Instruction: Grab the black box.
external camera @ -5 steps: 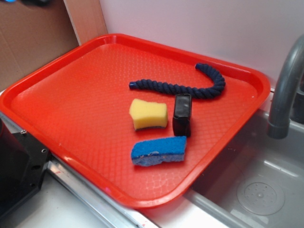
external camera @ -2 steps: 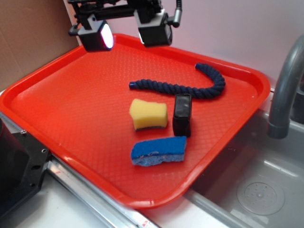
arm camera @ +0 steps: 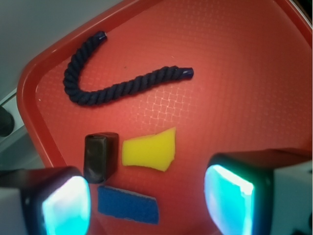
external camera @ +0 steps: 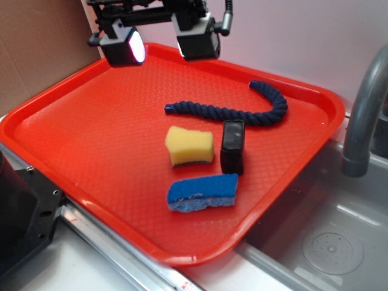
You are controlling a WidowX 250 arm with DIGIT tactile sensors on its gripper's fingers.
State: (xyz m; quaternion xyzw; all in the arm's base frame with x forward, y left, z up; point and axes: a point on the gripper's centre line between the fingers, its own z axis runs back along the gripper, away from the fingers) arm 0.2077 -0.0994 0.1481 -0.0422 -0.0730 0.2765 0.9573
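The black box (external camera: pixel 232 145) lies on the red tray (external camera: pixel 91 133), just right of the yellow sponge (external camera: pixel 190 145) and below the navy rope (external camera: pixel 233 112). In the wrist view the black box (arm camera: pixel 100 155) shows near the left finger. My gripper (external camera: pixel 160 42) hangs high over the tray's far left part, well away from the box, open with nothing between its glowing pads (external camera: pixel 134 47). The same open gripper (arm camera: pixel 146 205) fills the bottom of the wrist view.
A blue sponge (external camera: pixel 204 191) lies in front of the box, also seen as the blue sponge (arm camera: pixel 128 205) between my fingers from above. A grey faucet (external camera: pixel 364 121) and sink (external camera: pixel 327 242) stand right of the tray. A cardboard wall (external camera: pixel 36 42) rises at the back left.
One second ago the gripper was out of the exterior view; it came in above the tray's far left and has held still for the last 0.4 s. Objects have not moved.
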